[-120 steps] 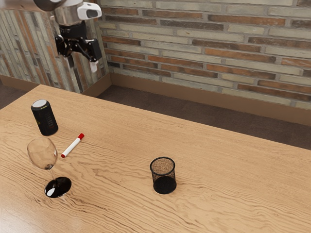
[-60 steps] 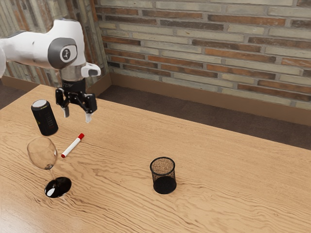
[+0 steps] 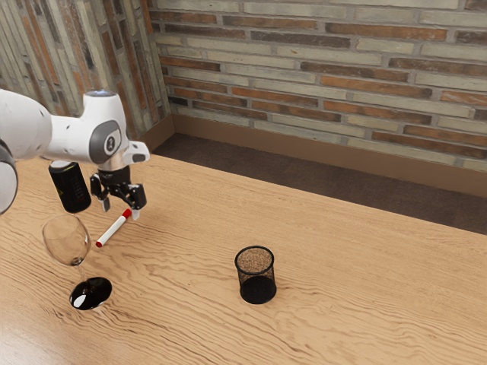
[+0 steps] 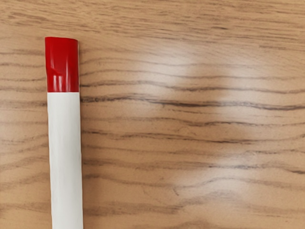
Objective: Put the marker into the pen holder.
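Observation:
My gripper [image 3: 121,211] hangs low over the table in the exterior view, open, its two fingertips apart near the red-capped end of the marker. The white marker [image 3: 112,230] with red ends lies flat on the wood. In the wrist view the marker [image 4: 65,152] shows its red cap and white barrel, with nothing gripping it. The pen holder [image 3: 256,275], a black mesh cup, stands upright toward the exterior view's right, well apart from marker and gripper.
A black can [image 3: 71,188] stands beside the gripper, toward the exterior view's left. A wine glass [image 3: 67,242] with a dark base is close to the marker's nearer end. The wooden table [image 3: 365,281] extends past the pen holder.
My hand has come down from high above the table to just over the marker, its fingers still apart. Marker, can, glass and pen holder have not moved.

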